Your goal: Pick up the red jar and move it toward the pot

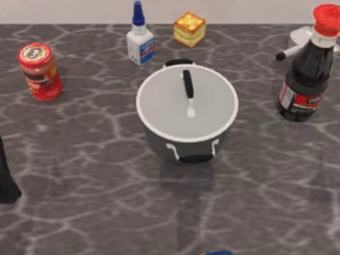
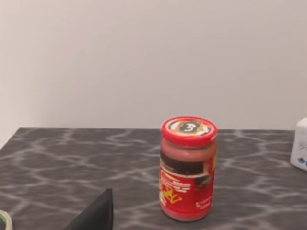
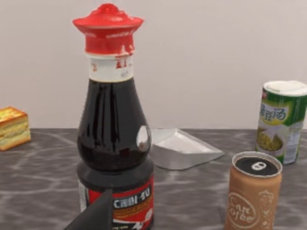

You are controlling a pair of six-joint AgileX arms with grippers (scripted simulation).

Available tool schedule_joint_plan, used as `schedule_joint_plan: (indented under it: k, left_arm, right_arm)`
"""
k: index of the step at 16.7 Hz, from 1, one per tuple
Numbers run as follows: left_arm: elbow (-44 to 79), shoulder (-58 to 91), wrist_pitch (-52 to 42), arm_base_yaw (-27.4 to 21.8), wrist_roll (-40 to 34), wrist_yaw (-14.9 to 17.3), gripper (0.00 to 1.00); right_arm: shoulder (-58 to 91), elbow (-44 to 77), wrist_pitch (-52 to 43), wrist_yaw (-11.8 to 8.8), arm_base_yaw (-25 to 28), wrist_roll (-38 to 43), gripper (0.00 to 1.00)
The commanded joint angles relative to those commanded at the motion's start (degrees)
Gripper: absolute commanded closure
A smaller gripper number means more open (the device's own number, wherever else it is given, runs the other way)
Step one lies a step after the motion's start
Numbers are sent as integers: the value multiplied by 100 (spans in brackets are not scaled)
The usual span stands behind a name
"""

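At the left edge of the top view a dark shape, part of the left arm, is cut off by the frame; its claw is not visible there, and the left wrist view shows only one dark fingertip at the picture's edge, so I cannot tell whether that claw is spread or pressed together. The right arm does not appear in the top view; the right wrist view again gives a single dark fingertip, and its claw's state cannot be told either. A blue sliver at the near edge of the top view is too cropped to identify.

The bench is dark grey stone with pale veining, backed by a plain pale wall.

The red jar stands upright at the far left of the bench, well apart from the pot, which sits lidded at the middle. Its red lid carries a round mark reading "3", and its label is red with a dark band and yellow scribble, not legible. A white glue bottle with a blue tip and a yellow cake block stand behind the pot. At the far right is a dark bottle with a red cap, its label reading roughly "CHIN-SU". Beside it in the right wrist view lie a silver scoop, a brown can and a green tin, whose lettering is unclear.
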Motion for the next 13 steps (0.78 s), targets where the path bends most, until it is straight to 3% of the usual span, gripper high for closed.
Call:
schedule_joint_plan:
  k: [5,13]
  left_arm:
    - [149,304,-252,-14,36,49,0]
    - [2090,3044,-2264,-175,470,479,0]
  right_arm:
    - [0,0,0,0,0,0,0]
    - [0,0,0,0,0,0,0]
